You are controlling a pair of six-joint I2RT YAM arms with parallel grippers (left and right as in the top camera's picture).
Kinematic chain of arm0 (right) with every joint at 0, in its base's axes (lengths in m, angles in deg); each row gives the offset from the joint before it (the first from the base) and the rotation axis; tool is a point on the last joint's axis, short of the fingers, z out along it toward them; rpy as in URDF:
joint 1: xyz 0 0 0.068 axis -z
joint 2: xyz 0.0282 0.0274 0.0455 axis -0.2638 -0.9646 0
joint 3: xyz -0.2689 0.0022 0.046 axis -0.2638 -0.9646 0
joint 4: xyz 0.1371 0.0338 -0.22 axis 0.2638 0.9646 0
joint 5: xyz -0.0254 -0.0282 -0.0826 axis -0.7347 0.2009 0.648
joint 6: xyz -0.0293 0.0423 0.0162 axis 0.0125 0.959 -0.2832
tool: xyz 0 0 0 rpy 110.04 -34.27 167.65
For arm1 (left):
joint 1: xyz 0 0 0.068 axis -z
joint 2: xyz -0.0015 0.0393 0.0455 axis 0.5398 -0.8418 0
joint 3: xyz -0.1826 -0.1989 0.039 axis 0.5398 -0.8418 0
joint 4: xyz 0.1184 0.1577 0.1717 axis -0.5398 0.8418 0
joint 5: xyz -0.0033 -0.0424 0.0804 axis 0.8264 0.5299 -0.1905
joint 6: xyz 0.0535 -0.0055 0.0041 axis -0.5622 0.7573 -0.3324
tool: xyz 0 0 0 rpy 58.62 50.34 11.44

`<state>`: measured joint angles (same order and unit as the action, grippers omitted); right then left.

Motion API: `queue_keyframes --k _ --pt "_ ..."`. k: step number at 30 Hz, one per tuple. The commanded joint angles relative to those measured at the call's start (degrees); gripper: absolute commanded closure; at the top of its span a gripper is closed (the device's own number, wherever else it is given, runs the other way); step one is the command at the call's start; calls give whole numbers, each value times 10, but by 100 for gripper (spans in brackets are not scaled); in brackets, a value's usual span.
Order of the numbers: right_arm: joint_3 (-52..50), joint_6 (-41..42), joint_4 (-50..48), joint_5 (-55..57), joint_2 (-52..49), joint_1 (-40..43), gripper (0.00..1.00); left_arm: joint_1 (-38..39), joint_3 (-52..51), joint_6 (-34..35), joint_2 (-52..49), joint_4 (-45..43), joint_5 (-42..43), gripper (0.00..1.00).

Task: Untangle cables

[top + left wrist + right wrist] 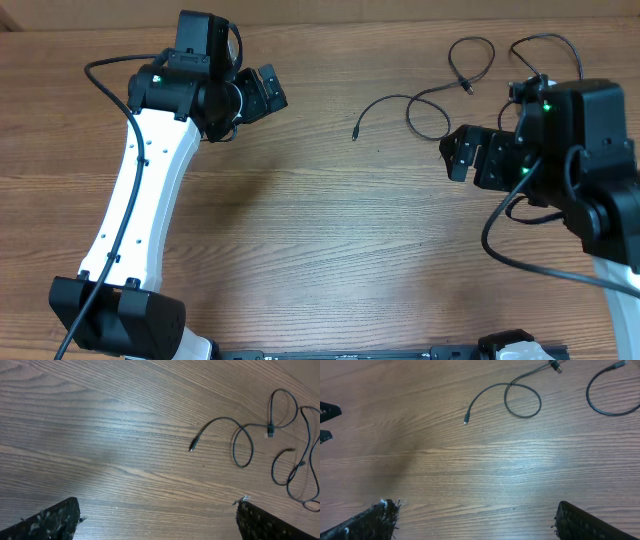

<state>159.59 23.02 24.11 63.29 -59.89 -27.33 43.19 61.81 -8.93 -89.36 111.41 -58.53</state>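
Two thin black cables lie on the wooden table at the back right. One cable [355, 132] ends in a small plug at the left and curls into a loop; it also shows in the left wrist view [220, 419] and the right wrist view [490, 389]. The other cable [472, 39] loops to the right of it, toward the right arm, and shows in the left wrist view [273, 470] and the right wrist view [588, 397]. My left gripper [268, 90] [159, 510] is open and empty, well left of the cables. My right gripper [458, 152] [475, 512] is open and empty, just in front of them.
The white left arm [140, 190] runs along the table's left side, and the right arm's black body [580, 150] stands at the right edge. Thicker black robot wires hang by each arm. Bare wooden tabletop [330, 240] lies between the arms.
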Motion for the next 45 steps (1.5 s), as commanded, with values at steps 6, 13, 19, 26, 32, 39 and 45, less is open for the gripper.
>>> queue_keyframes --k 6,13,19,26,32,39,45 --pt "5 1 29 19 59 2 0 4 -2 -9 -7 0 -7 0" --pt "-4 1 50 46 114 2 0 4 -2 -9 -7 0 -7 1" --pt "-28 12 56 68 157 2 0 4 -2 -9 -7 0 -7 0" --pt "-59 39 56 100 176 2 0 4 -2 -9 -7 0 -7 0" --pt "-85 39 27 101 176 2 0 4 -2 -9 -7 -1 -7 1" --pt "-157 39 -44 100 176 2 0 4 -2 -9 -7 0 -7 1" --pt "-224 40 -115 100 176 2 0 4 -2 -9 -7 0 -7 0"
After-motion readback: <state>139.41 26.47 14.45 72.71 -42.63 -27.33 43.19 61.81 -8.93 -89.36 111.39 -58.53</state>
